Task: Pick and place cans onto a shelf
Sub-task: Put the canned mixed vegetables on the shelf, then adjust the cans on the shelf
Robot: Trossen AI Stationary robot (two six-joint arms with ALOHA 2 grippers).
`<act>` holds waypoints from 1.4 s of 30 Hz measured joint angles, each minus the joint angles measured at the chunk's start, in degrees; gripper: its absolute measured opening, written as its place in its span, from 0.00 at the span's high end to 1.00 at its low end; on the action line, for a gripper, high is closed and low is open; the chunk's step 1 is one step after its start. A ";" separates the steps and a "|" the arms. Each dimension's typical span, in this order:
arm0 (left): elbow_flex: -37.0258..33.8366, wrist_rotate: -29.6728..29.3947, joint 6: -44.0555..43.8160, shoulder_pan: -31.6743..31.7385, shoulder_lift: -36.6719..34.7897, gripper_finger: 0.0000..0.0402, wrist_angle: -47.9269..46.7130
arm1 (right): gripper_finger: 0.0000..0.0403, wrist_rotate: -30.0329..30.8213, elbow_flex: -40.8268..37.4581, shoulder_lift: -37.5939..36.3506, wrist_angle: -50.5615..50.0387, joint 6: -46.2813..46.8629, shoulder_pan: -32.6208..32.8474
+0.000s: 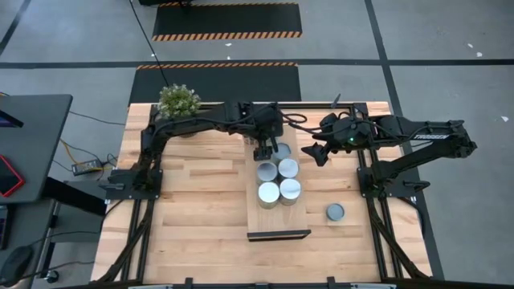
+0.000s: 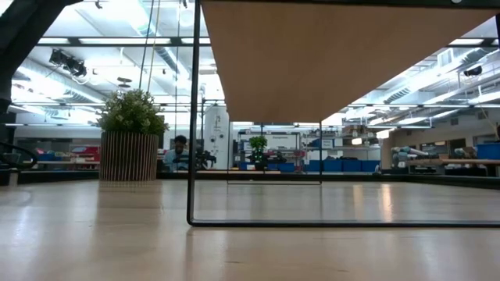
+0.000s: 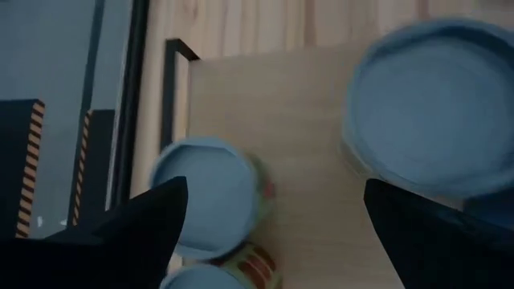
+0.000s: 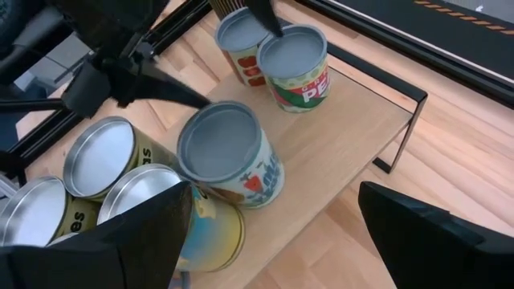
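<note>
High view, straight down: the plank bench (image 1: 193,209) carries the shelf (image 1: 277,221), a light board whose dark front edge faces the near side. Both arms reach in toward the shelf's far end. The left arm (image 1: 193,124) comes from the left, passing just beside the potted plant (image 1: 178,99) at the bench's far edge; the right arm (image 1: 409,132) comes from the right.

The left tool (image 1: 263,149) hangs over the far end of the shelf, its fingers spread with nothing between them; in its own wrist view the dark fingertips (image 3: 144,229) stand wide apart above blue-grey can tops. The right tool (image 1: 317,154) hovers just off the shelf's right edge, near the far cans. Its fingers (image 4: 136,233) are also spread and empty in the right wrist view.

Cans (image 1: 279,181) sit clustered on the far half of the shelf, packed close, some touching; how many lie under the left tool cannot be told from above. The right wrist view shows a can with a colourful label (image 4: 233,160) standing upright on the board, with more cans on either side of it. One can (image 1: 335,212) stands alone on the bench, right of the shelf and well apart from the cluster.
</note>
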 joint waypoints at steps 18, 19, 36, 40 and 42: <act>0.00 0.02 -3.16 -0.48 -0.20 0.04 2.63 | 0.10 0.00 0.02 0.00 -0.03 -0.87 -0.02; 0.00 0.00 -3.00 -0.48 -0.20 0.04 2.56 | 0.10 -0.01 0.01 0.00 -0.11 -0.87 -0.02; 0.04 -0.20 -3.01 6.44 -6.34 0.04 -11.58 | 0.10 -1.91 0.02 -0.70 -5.09 -1.00 -0.04; 0.02 0.00 -3.90 8.63 -6.41 0.04 -12.64 | 0.10 -1.90 0.00 -0.70 -4.61 -0.96 0.00; 0.02 0.00 -3.91 9.58 -6.60 0.04 -14.14 | 0.10 -1.90 0.02 -0.70 -4.57 -0.83 0.02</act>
